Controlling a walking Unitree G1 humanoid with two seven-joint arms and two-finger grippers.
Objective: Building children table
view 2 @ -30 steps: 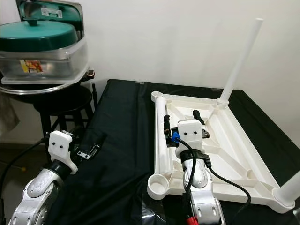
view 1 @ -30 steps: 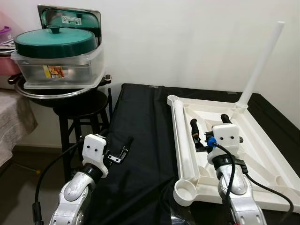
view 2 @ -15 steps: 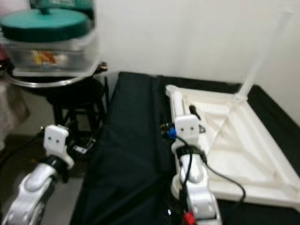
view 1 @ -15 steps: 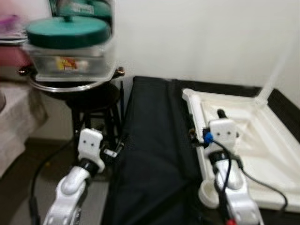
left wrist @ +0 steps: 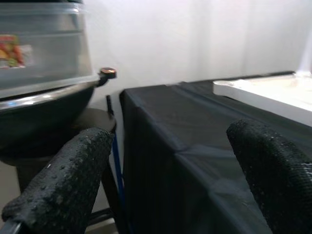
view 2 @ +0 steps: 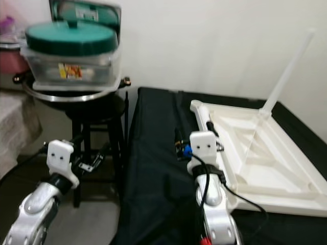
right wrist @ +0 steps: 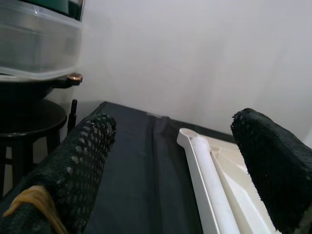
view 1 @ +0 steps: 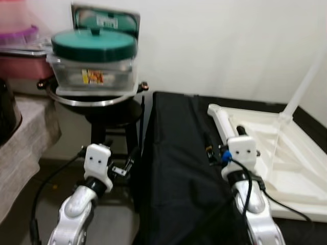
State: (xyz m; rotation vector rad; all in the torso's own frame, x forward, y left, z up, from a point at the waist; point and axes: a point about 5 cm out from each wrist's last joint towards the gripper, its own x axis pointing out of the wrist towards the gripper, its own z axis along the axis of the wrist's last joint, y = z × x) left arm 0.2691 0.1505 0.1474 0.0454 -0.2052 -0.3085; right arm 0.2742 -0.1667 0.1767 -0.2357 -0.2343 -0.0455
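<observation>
Kids' tabletop (view 2: pixel 265 163), white, lies upside down on black-draped bench (view 2: pixel 153 148), one leg (view 2: pixel 286 74) upright at far corner. Right claw (right wrist: pixel 180 161) spread, hovering near tabletop's edge. Left claw (left wrist: pixel 165 180) spread, w/ nothing held, beside bench near stool (view 1: pixel 110 109).

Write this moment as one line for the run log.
left pincer: open, empty | right pincer: open, empty | white tabletop: upside down on black cloth | one leg upright, one lying along edge

Tabletop (view 2: pixel 265 168) right of stool (view 2: pixel 97 115)
</observation>
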